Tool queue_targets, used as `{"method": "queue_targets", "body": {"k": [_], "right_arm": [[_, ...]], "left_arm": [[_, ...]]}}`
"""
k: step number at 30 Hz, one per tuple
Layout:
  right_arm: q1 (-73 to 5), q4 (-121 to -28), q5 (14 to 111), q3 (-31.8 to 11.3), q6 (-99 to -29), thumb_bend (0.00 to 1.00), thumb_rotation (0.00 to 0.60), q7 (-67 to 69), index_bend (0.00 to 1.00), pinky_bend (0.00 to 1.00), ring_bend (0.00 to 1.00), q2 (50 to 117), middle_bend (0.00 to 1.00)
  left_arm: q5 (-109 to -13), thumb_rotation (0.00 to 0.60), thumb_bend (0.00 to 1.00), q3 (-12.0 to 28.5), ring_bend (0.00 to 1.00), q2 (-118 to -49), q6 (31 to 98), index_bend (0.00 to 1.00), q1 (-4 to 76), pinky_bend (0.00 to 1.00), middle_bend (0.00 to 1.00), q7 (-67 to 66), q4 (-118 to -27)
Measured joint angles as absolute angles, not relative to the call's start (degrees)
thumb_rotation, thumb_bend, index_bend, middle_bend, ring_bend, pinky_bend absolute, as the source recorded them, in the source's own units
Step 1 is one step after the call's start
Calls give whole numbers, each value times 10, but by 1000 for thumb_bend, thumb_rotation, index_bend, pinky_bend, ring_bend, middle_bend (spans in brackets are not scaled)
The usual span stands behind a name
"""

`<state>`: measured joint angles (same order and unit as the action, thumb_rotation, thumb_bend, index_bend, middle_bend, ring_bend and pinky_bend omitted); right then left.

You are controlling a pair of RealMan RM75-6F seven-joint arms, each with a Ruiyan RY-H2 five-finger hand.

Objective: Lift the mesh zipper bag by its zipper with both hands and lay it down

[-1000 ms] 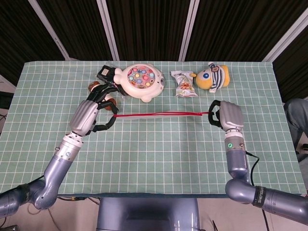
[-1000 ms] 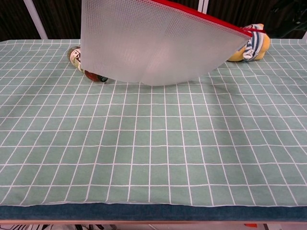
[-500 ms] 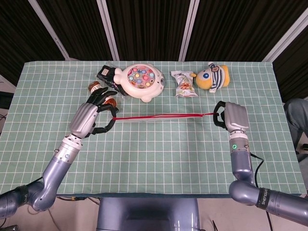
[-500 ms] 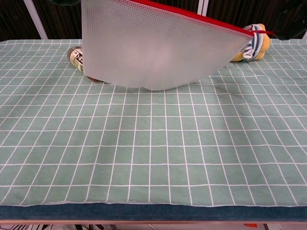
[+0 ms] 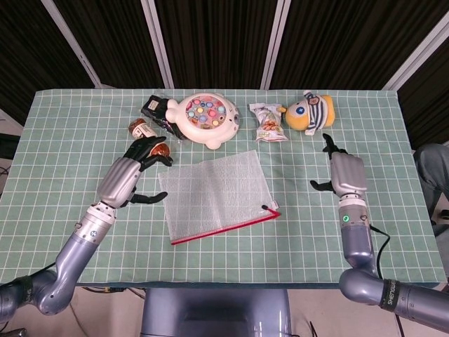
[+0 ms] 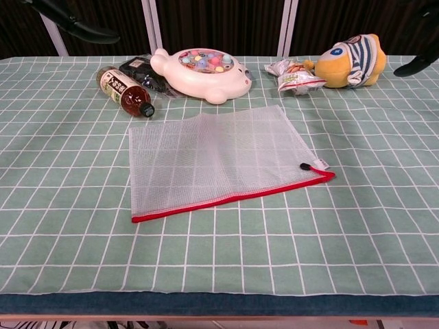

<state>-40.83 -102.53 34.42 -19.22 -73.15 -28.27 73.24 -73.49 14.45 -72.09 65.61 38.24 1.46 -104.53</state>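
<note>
The white mesh zipper bag [image 5: 216, 194] [image 6: 216, 160] lies flat on the green checked cloth, its red zipper [image 5: 224, 229] [image 6: 233, 199] along the near edge and the black pull [image 6: 304, 166] at its right end. My left hand [image 5: 130, 175] hovers open just left of the bag, fingers spread, holding nothing. Off to the right of the bag, my right hand [image 5: 344, 172] is open too and apart from it. In the chest view only dark fingertips [image 6: 75, 22] of the left hand and a dark tip [image 6: 417, 66] of the right show at the top corners.
Along the far side sit a brown bottle [image 5: 144, 129] [image 6: 125, 90], a black packet [image 5: 151, 109], a white fish-shaped toy [image 5: 205, 119] [image 6: 202, 72], a snack packet [image 5: 269, 123] [image 6: 295, 74] and a yellow striped plush [image 5: 311, 112] [image 6: 353, 59]. The table's front edge [image 6: 219, 301] runs near.
Both hands have let go of the zipper. The bag has dropped from hanging between them and now lies flat. The hands have opened and drawn slightly toward me.
</note>
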Motion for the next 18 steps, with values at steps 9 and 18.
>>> {"method": "queue_targets", "body": {"k": [9, 18], "right_arm": [[-378, -1056, 383, -173, -739, 148, 600, -270, 0, 284, 74, 698, 60], [-312, -1078, 535, -103, -754, 103, 600, -217, 0, 250, 0, 651, 0]], "left_arm": [[-767, 600, 146, 112, 0, -683, 677, 285, 349, 0, 47, 2, -1065], [-853, 600, 144, 24, 0, -627, 761, 155, 252, 0, 0, -30, -1054]]}}
